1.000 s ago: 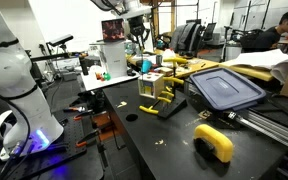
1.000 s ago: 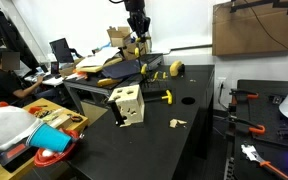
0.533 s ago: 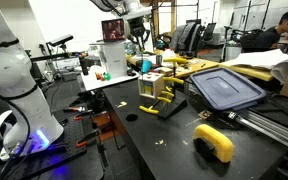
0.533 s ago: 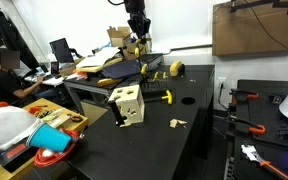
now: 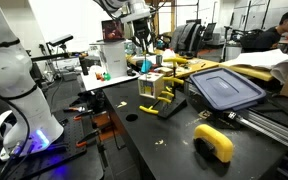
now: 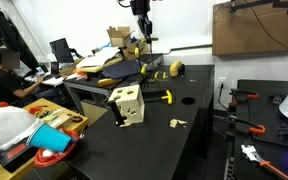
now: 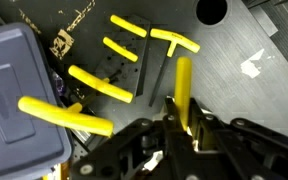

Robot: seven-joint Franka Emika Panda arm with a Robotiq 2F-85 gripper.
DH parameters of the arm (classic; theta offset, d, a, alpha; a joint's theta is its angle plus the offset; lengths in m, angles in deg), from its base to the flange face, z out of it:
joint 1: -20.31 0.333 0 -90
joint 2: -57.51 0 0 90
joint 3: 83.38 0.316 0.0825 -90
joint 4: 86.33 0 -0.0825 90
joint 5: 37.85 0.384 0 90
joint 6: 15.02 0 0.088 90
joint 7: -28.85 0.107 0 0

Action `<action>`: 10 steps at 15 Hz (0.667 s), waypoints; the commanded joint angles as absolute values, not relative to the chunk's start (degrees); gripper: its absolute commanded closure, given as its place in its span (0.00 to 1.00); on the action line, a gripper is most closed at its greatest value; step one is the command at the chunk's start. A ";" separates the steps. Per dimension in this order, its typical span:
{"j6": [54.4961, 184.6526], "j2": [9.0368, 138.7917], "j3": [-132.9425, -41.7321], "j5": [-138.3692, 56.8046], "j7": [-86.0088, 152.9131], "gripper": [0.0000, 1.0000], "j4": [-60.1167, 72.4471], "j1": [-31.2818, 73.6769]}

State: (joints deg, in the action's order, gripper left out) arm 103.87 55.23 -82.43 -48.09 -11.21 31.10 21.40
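Pincer (image 7: 182, 128) clamped on middle of T-handled key's yellow handle (image 7: 183, 85), which juts ahead of it, high above bench (image 7: 244, 110); such a grip could let key pivot or drop onto yellow rods (image 7: 104, 85) beneath.

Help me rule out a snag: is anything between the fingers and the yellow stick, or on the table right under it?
Yes, the wooden box is under it, partly hidden by the fingers. In the wrist view the fingers clamp the stick directly, and bare table shows around it. The T-piece lies just past its tip.
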 commanded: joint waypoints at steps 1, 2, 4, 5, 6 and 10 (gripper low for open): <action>99.07 57.91 -84.00 -48.22 -3.70 0.96 27.47 19.93; 97.91 59.01 -84.46 -46.95 -3.18 0.96 26.43 19.52; 96.47 60.65 -85.04 -44.85 -1.78 0.96 24.65 18.83; 96.11 61.30 -85.14 -43.93 -1.44 0.96 23.76 18.55; 96.04 62.01 -85.14 -43.63 -0.17 0.96 22.81 18.31; 96.31 64.53 -85.13 -44.37 4.83 0.96 18.99 17.77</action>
